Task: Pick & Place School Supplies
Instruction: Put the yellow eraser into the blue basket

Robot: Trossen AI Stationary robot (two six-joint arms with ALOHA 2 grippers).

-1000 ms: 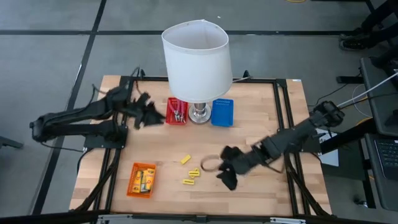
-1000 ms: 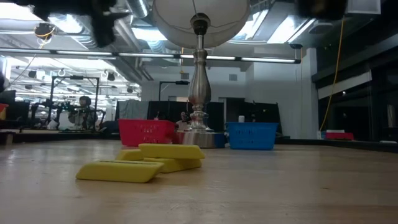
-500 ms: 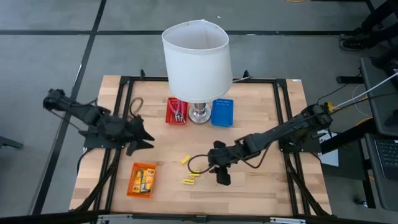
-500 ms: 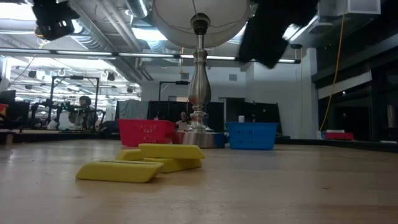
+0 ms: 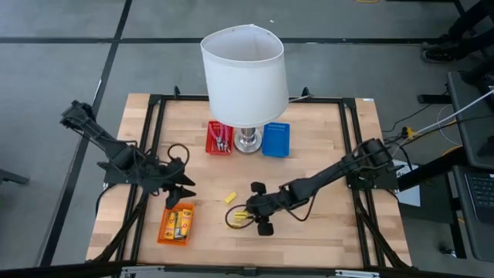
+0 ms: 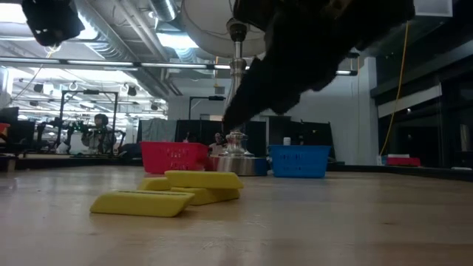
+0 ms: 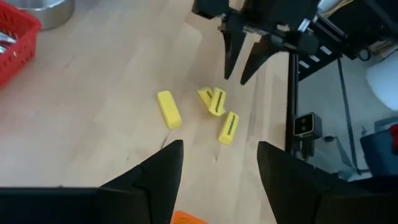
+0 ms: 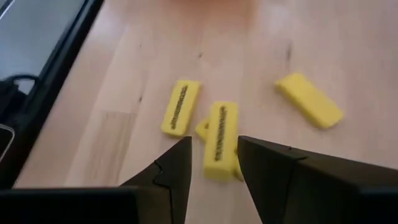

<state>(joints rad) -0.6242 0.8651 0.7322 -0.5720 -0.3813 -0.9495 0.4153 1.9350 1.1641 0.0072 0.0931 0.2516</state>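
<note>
Three small yellow pieces (image 5: 235,220) lie clustered on the table, two of them with a dark printed line, one (image 8: 221,140) resting partly on another. A plain yellow piece (image 5: 229,198) lies apart, toward the far side. My right gripper (image 5: 241,215) is open and hovers just right of the cluster, its fingers (image 8: 174,168) pointing at it; the left wrist view shows it (image 7: 249,59) from the front. My left gripper (image 5: 185,193) is open above the far right corner of the orange basket (image 5: 176,224), which holds yellow packets.
A white-shaded lamp (image 5: 244,69) stands at the far middle, between a red basket (image 5: 219,139) holding tools and a blue basket (image 5: 275,139). A black frame (image 5: 351,154) runs round the tabletop. Bare wood lies between the cluster and the near edge.
My left gripper has swung from beside the red basket toward the near edge and now hangs over the orange basket's corner. My right gripper has moved left across the table and lower, from right of centre to the yellow cluster. The yellow pieces have not moved.
</note>
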